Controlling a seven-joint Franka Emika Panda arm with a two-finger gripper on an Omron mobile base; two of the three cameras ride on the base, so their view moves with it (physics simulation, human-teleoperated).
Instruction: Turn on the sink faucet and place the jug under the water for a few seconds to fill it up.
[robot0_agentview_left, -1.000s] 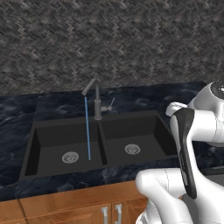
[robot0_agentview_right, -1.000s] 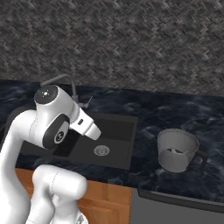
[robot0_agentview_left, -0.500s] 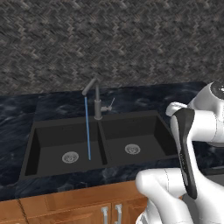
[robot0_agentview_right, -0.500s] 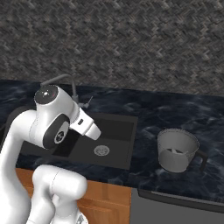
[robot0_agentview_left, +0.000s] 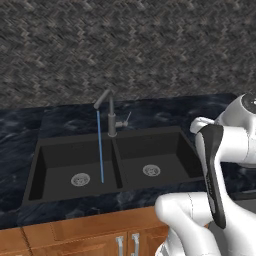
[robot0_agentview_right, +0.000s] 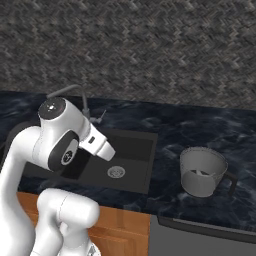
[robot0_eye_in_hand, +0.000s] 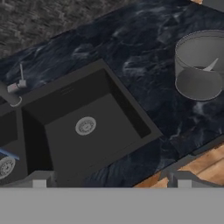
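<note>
While water (robot0_agentview_left: 100, 147) runs into left basin, jug (robot0_eye_in_hand: 200, 65) sits upright on counter (robot0_eye_in_hand: 131, 48), up-right of fingertips, apart; jaw gap wide, holding nothing.

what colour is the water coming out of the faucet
Bright blue: the water falls as a thin straight line into the left basin, clearest in the left base view.

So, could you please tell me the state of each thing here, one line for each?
sink faucet: on, spout over the left basin.
water: running into the left basin.
jug: upright on the counter, right of the sink, apparently empty.
gripper: open, holding nothing.
</note>
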